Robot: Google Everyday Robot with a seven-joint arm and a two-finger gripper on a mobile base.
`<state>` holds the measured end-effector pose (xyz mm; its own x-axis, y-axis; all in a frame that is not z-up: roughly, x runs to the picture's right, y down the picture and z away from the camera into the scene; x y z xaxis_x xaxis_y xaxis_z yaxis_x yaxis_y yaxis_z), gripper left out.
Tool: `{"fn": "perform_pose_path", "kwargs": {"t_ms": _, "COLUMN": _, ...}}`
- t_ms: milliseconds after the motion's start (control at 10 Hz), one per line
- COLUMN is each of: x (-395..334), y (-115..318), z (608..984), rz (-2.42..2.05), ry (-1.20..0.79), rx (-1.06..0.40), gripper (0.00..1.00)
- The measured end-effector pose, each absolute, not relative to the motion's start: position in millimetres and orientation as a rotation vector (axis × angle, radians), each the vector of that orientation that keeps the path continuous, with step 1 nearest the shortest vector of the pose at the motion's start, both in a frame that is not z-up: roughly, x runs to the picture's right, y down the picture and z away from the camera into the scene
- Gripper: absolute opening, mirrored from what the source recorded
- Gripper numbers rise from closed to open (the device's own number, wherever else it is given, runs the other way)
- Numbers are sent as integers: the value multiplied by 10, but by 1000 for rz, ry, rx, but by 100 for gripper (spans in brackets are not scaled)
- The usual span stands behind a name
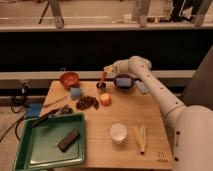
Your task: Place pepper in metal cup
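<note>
The claw [106, 69] is opening around the top of the pepper [103, 78]. The pepper leans, its lower end in the metal cup [101, 87]. The metal cup sits on the tabletop [125, 117], just behind the round orange fruit [105, 99].

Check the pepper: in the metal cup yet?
Yes: pepper leans in the metal cup, its top near the open gripper.
</note>
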<state>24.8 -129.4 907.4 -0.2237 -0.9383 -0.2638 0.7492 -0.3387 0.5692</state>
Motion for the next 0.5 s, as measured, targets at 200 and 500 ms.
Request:
{"fn": "perform_pose_path", "kwargs": {"t_ms": 200, "x": 232, "y": -1269, "z": 9066, "rz": -1836, "ry": -368, "rx": 686, "gripper": 80}}
{"fn": "perform_pose_path", "kwargs": {"t_ms": 500, "x": 243, "y": -1287, "z": 9059, "rz": -1834, "ry": -346, "rx": 685, "gripper": 80}}
